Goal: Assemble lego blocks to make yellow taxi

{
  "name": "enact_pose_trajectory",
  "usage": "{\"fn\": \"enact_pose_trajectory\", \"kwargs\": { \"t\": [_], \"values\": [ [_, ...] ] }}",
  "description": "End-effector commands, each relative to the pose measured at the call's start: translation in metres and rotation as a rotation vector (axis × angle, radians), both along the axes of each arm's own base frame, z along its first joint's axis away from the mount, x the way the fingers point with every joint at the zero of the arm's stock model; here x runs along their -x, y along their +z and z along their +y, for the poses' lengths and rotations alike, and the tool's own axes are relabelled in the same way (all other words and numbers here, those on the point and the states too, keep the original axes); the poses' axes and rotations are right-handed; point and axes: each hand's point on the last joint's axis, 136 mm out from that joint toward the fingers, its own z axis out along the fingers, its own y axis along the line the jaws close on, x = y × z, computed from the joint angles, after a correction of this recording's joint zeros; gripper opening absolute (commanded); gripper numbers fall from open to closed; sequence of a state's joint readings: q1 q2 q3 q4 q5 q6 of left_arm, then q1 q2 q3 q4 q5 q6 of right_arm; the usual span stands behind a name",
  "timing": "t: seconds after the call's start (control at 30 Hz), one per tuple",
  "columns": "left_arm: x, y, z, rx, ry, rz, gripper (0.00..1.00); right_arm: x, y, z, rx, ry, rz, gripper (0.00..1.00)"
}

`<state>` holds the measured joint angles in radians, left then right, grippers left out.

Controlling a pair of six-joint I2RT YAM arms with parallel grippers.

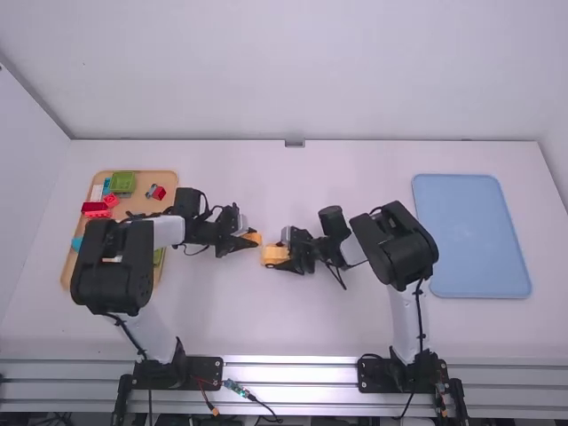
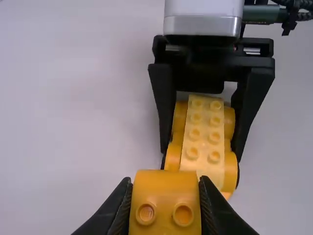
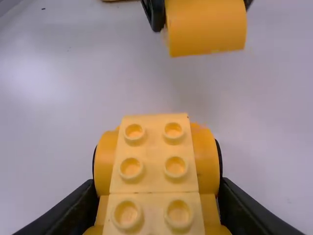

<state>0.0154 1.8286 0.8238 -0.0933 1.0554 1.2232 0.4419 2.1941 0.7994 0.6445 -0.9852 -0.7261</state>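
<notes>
Orange-yellow plastic block with a curved face (image 2: 165, 193), two studs showing, is held by the left gripper (image 2: 165, 183); its jaws are closed snugly against the block's sides, a fairly narrow gap. Opposite, a longer studded body of pale-yellow plates and rounded orange side pieces (image 3: 155, 156) is held across its width by the right gripper (image 3: 157, 182), jaws spread wider and pressed to both flanks. A gap between the two parts is seen in the right wrist view; no joint made. Both parts are located over the middle of the white worktop (image 1: 293, 328) (height above it cannot be judged).

Handling, as estimated: both parts light, rigid, smooth-skinned. Crushing is little to be feared; slipping or twisting in the jaws is the likelier trouble, the curved sides offering poor purchase. The body is best gripped low on its long flanks, across the lower bricks, with the studs left free. A cross seam is noted in its pale top; if levered there, the build could be split. The curved block is best taken by its flat sides, so that its underside can be squared to the studs before straight, even pressure is applied.

Spare red bricks (image 1: 96, 210) and a green block (image 1: 122, 182) are kept in the tan tray (image 1: 133, 202); a flat blue tray (image 1: 470, 235) is placed at far right.
</notes>
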Motion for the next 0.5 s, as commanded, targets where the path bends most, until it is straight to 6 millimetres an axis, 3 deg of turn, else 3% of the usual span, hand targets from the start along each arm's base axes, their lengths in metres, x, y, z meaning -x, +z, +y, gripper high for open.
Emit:
{"fn": "enact_pose_trajectory", "kwargs": {
  "t": [0.0,0.47],
  "values": [
    [0.013,0.002,-0.013,0.037,-0.030,0.027,0.07,0.006,-0.017,-0.008,0.048,0.000,-0.026,0.41],
    [0.026,-0.001,-0.043,0.004,-0.125,-0.003,0.04,0.009,-0.012,-0.002,0.019,0.012,-0.091,0.41]
  ]
}}
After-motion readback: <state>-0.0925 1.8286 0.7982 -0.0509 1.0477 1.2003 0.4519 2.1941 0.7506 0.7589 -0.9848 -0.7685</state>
